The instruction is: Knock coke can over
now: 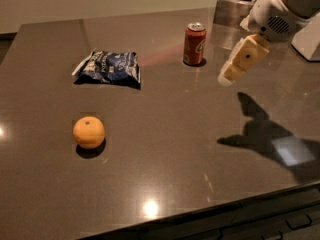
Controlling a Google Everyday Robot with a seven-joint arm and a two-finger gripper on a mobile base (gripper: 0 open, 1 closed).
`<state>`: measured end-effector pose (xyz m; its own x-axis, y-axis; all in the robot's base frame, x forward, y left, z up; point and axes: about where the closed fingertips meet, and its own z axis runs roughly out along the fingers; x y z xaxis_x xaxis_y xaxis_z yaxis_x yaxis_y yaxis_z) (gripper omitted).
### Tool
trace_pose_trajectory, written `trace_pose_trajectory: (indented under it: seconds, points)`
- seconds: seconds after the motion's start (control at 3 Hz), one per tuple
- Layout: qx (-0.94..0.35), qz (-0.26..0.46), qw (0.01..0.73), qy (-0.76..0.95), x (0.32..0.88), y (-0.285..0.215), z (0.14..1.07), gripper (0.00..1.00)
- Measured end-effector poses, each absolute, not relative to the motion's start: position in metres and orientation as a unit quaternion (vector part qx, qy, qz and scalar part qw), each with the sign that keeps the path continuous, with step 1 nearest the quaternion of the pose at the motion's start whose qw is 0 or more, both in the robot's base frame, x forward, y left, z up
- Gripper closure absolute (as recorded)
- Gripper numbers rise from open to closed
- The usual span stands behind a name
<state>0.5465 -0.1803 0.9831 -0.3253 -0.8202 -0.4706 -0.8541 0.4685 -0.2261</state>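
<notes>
Gripper point(234, 68) hangs over the table point(175, 149), tilted down and to the left, just right of the coke can point(194, 44) and apart from it, no contact. It is fully open; nothing visibly held.

Left to right:
- The orange point(89, 132) sits front left.
- The blue chip bag point(107, 68) lies flat behind it, mid-left.
- The coke can stands upright at back centre, well apart from both.
- The gripper comes next, with the arm's shadow point(260, 131) on the table front right.

Step, as judged: approach, can not yet knocked.

The next move likely calls for a short sideways push leftward into the can. Contact should land high on its wall so it tips instead of sliding. The fall path toward the bag side looks free.
</notes>
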Motion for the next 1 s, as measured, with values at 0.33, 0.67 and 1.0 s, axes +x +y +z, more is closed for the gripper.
trace_pose_trajectory:
  seconds: [0.33, 0.67, 1.0]
  points:
    - [-0.475, 0.040, 0.311, 0.822, 0.585, -0.179, 0.984, 0.00]
    - [-0.425, 0.065, 0.358, 0.828, 0.647, -0.179, 0.975, 0.00]
    - [-0.406, 0.081, 0.377, 0.829, 0.679, -0.177, 0.968, 0.00]
